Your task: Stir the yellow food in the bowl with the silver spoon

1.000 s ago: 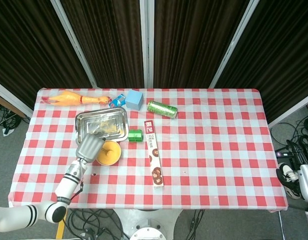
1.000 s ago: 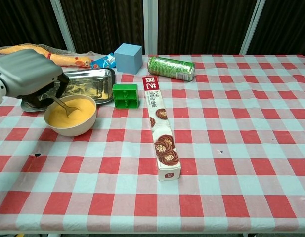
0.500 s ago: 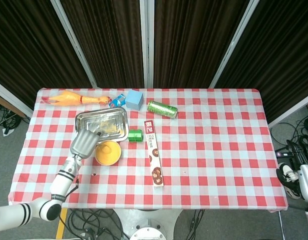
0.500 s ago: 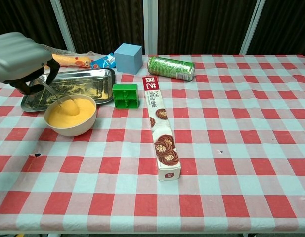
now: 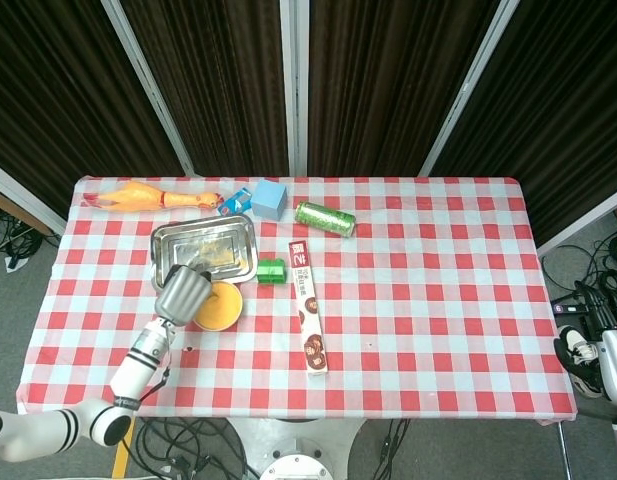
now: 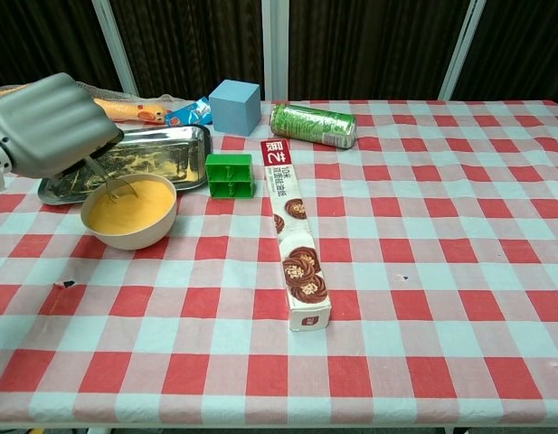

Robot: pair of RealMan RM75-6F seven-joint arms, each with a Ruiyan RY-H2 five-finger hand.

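A cream bowl [image 6: 129, 221] full of smooth yellow food [image 6: 132, 202] sits just in front of the metal tray [image 6: 174, 154]. A slanted silver spoon [image 6: 105, 179] dips into it.

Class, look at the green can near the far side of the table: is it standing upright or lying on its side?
Lying on its side. The green can rests lengthwise on the checked tablecloth, one round end facing left.

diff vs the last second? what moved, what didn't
The left hand keeps its hold on the silver spoon and has swung it through the yellow food: out toward the left and back half a second ago, now in over the bowl's back-left rim again, spoon tip still in the food. Bowl, metal tray, green block and cookie box have not shifted.
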